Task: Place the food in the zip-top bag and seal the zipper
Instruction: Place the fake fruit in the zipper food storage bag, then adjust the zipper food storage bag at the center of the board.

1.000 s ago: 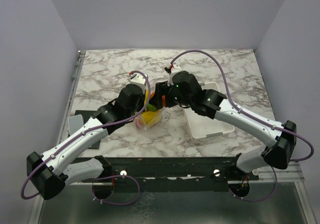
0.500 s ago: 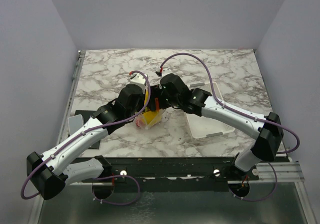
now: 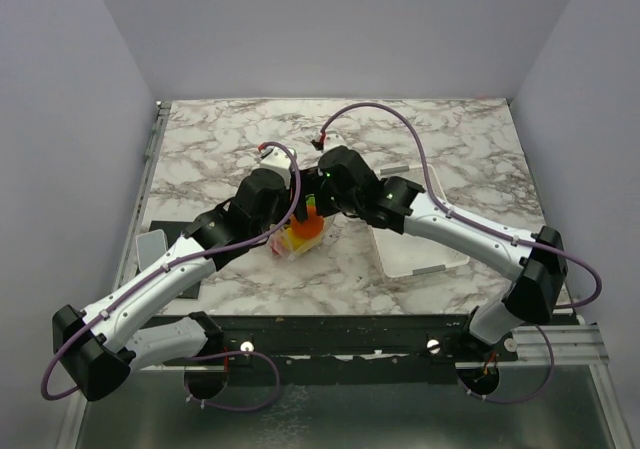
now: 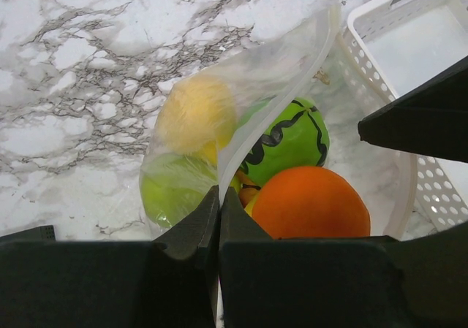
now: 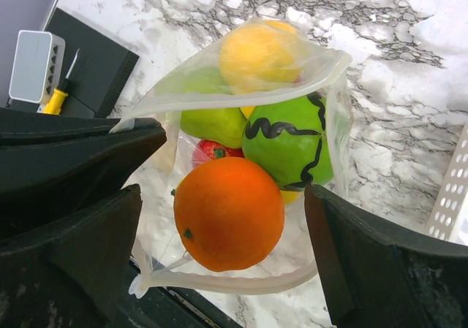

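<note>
Filling looks nearly done; sealing is not begun. Low in the left wrist view the left gripper is clenched on the rim of the zip-top bag. The right gripper stands released, spread either side of the orange lying topmost inside. Behind it sit a striped green ball, a red piece, a pale green one and a yellow fruit. The zipper gapes. The visible part of the white tray, right of the bag, holds no food.

I seem to be driving a robotics lab test cell: plain pale-lilac wall panels box in a marble-patterned tabletop, white-and-black robot arms trailing purple cables are bolted to a black metal rail, and a small white port-lined box sits alongside.
</note>
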You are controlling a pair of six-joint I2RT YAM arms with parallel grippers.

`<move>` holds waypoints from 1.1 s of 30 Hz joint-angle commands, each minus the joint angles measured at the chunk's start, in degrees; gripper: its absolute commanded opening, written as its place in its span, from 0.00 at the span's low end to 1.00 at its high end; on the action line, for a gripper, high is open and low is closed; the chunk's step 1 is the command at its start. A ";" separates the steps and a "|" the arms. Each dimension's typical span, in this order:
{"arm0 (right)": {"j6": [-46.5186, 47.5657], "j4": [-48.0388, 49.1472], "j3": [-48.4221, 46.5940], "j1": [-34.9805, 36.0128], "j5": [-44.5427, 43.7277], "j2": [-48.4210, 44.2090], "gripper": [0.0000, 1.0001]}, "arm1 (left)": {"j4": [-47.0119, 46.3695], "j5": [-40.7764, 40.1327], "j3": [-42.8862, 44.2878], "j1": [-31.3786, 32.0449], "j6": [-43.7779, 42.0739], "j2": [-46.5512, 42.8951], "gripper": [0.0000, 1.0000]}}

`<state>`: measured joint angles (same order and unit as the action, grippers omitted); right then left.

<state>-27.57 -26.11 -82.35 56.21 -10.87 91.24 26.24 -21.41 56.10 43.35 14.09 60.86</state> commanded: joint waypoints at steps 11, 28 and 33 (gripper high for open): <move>-8.70 -3.44 5.15 0.75 -9.93 -9.85 0.86 | -0.14 1.28 -0.20 -0.20 -0.06 -1.01 0.00; -19.39 -3.60 11.45 0.75 -14.36 -8.12 0.56 | -0.14 1.37 -0.28 -0.15 -0.04 -0.75 0.00; -20.98 -3.96 11.68 0.75 -15.33 -5.84 0.50 | -0.14 1.29 -0.29 -0.19 -0.04 -0.76 0.00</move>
<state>-45.71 -29.63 -71.24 56.58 -23.18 83.26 26.24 -21.02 56.10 43.35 14.09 60.75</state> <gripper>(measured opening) 0.520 0.004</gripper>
